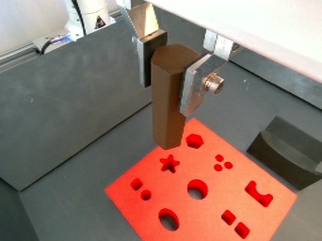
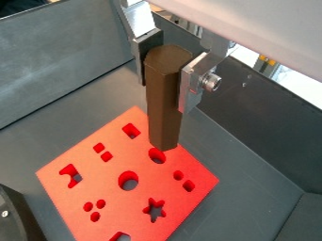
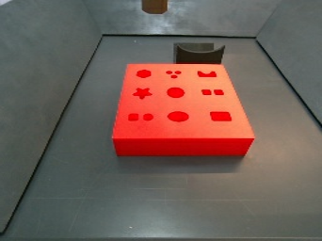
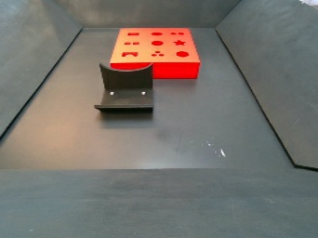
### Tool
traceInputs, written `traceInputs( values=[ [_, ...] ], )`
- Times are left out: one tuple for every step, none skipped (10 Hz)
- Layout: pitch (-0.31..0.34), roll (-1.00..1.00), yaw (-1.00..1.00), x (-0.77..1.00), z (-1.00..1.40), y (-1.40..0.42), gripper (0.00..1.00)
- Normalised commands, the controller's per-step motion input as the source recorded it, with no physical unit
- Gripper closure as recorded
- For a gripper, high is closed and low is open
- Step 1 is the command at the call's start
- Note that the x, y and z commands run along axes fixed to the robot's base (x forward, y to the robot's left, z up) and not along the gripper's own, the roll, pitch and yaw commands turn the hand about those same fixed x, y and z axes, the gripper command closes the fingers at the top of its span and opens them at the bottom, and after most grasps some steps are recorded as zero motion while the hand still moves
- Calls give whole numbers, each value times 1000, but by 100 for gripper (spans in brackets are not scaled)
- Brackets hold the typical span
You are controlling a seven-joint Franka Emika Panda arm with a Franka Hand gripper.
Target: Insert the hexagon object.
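Observation:
My gripper [image 1: 172, 71] is shut on the hexagon object [image 1: 168, 108], a long dark brown six-sided peg that hangs upright between the silver fingers; both wrist views show this grip [image 2: 170, 71]. The peg [image 2: 164, 113] is held high above the red block [image 1: 176, 191] with shaped holes. In a wrist view its lower end appears next to the hexagon hole [image 1: 195, 141]. In a side view only the peg's lower end [image 3: 153, 5] shows, far above the red block [image 3: 189, 132] and its hexagon hole [image 3: 145, 73]. The gripper itself is out of view in both side views.
The dark grey fixture [image 4: 125, 88] with a curved notch stands on the floor beside the red block [image 4: 155, 67]; it also shows in a side view [image 3: 195, 49] and a wrist view [image 1: 289, 146]. Grey walls [image 3: 70, 85] enclose the floor.

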Motion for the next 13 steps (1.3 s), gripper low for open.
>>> traceInputs(
  values=[
    [0, 26, 0, 226, -111, 314, 100],
    [-134, -26, 451, 177, -266, 551, 100],
    [-164, -31, 720, 0, -326, 394, 100],
    [-94, 0, 871, 0, -251, 257, 100],
    [-83, 0, 877, 0, -243, 251, 100],
    [-74, 0, 837, 0, -231, 297, 100],
    [-140, -14, 686, 0, -354, 423, 100],
    [-159, -30, 409, 117, -340, 640, 100],
    [-116, -69, 0, 123, -214, 666, 100],
    [-94, 0, -117, 0, -363, 411, 100],
    [-169, 0, -120, 0, -494, 646, 100],
    [-154, 0, -120, -86, -514, 320, 100],
    [-153, 3, -94, -103, -537, 226, 100]
  ],
)
